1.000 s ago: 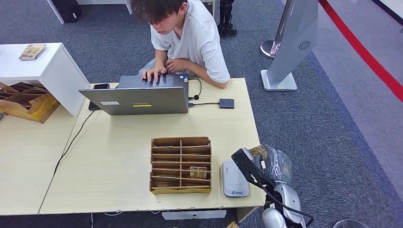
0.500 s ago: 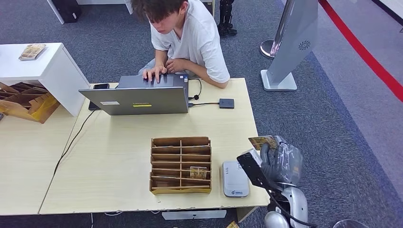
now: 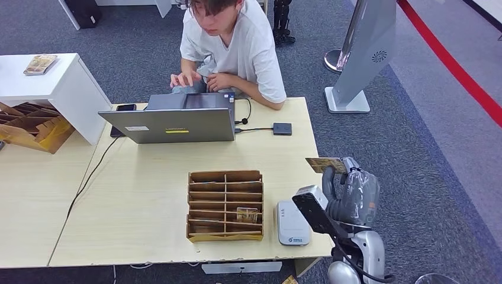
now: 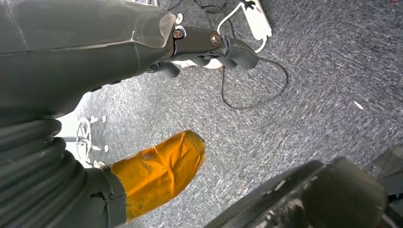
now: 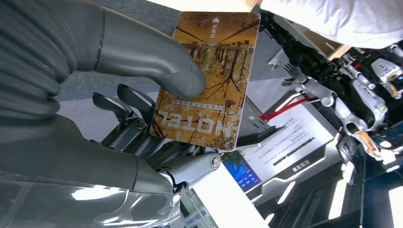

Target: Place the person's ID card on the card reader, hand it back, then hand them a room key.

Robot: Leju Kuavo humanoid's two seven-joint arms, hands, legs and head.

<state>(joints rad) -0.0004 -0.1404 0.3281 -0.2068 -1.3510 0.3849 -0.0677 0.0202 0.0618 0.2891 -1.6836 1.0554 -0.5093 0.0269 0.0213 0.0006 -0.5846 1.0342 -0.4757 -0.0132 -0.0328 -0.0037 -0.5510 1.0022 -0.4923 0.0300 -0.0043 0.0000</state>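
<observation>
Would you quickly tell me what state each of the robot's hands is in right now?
Left hand: hanging toward the floor, holding nothing; open.
Right hand: holding the hotel key card, thumb pressed on its face.

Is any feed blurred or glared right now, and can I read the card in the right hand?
Head view: evenly lit, sharp, the card too small to read. Right wrist view: the card in the right hand is crisp, "HOTEL" legible, some background lights blown out. Left wrist view: sharp carpet, mild glare on the hand's cover.

1 laptop [image 3: 177, 122], 1 card reader [image 3: 292, 223], 1 person [image 3: 234, 47], 2 organisers [image 3: 225, 205]
</observation>
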